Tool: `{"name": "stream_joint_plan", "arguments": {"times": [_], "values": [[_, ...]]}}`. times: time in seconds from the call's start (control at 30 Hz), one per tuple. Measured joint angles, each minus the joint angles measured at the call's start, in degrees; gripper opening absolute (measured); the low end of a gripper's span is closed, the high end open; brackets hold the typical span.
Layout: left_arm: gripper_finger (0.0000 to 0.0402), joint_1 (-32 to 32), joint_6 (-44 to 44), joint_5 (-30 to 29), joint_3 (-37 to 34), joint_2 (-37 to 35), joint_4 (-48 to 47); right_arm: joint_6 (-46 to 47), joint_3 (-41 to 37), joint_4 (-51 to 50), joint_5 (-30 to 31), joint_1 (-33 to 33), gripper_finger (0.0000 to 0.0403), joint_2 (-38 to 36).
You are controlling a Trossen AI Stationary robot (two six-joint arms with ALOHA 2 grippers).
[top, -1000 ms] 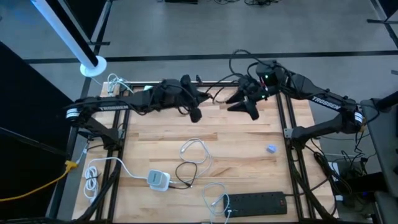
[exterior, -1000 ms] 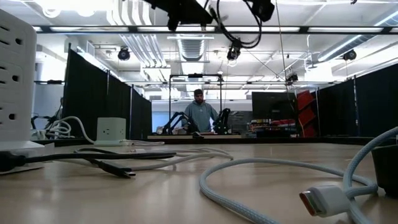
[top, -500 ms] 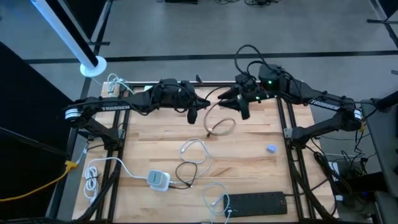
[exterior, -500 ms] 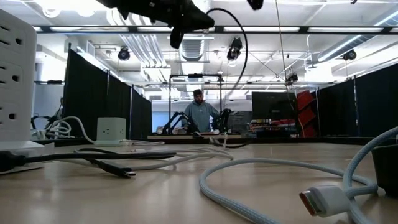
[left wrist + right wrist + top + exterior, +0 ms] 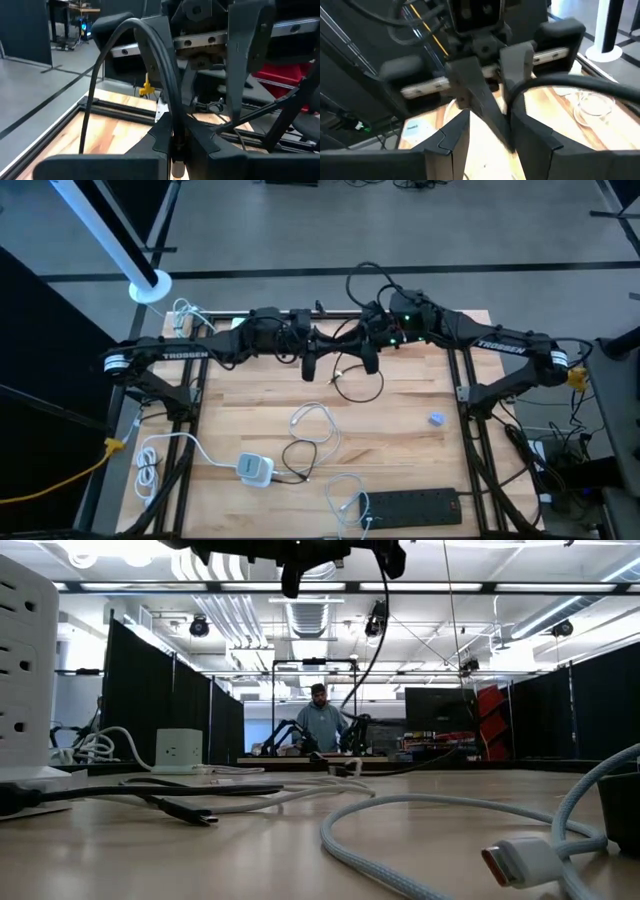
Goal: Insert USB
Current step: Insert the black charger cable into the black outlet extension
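Note:
A black cable point(image 5: 159, 65) rises from my left gripper point(image 5: 176, 137), which is shut on it above the table's far middle. From there it arches over and hangs down point(image 5: 366, 650) to a slack loop lying on the wood point(image 5: 360, 398). My right gripper point(image 5: 490, 142) faces the left one point(image 5: 311, 368) at close range and is open. One left finger point(image 5: 492, 117) reaches between the right fingers; I cannot tell whether they touch. In the high view the right gripper point(image 5: 366, 362) is just right of the left one. My left gripper pinches the black cable close to one end point(image 5: 172, 127) between its two fingers. A pale tip point(image 5: 176, 171) of that end shows behind the fingertips. The held end is lifted clear of the table, and the rest of the cable falls slack to the loop on the wood.
Nearer on the table lie white cables point(image 5: 315, 425), a white adapter point(image 5: 255, 468), a black power strip point(image 5: 415, 505) at the near edge and a small bluish object point(image 5: 436, 419). A white plug point(image 5: 525, 862) lies close to the low camera. A person point(image 5: 322, 725) is in the room beyond.
My right gripper has moved toward the table's left, up to my left gripper, which has stayed almost in place. The black cable, bunched high between the arms a second ago, has dropped, and its loop now rests on the wood.

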Motion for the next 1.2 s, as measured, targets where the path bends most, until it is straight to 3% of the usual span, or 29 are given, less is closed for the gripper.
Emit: {"name": "stream_joint_plan", "arguments": {"times": [0.63, 1.03, 1.2], "values": [[0.0017, 0.1, -1.5, -0.3, 0.0, 0.0, 4.2, -4.7, 0.0, 4.8, 7.0, 0.2, 0.0071, 0.0], [0.0017, 0.1, -1.5, -0.4, 0.0, 0.0, 2.7, -4.6, 0.0, 4.9, 8.8, 0.2, 0.0103, 0.6], [0.0017, -0.1, -1.2, 1.1, 0.0, 0.1, 2.8, -4.7, 0.0, 4.9, 12.3, 0.0, 0.0117, 0.6]]}}
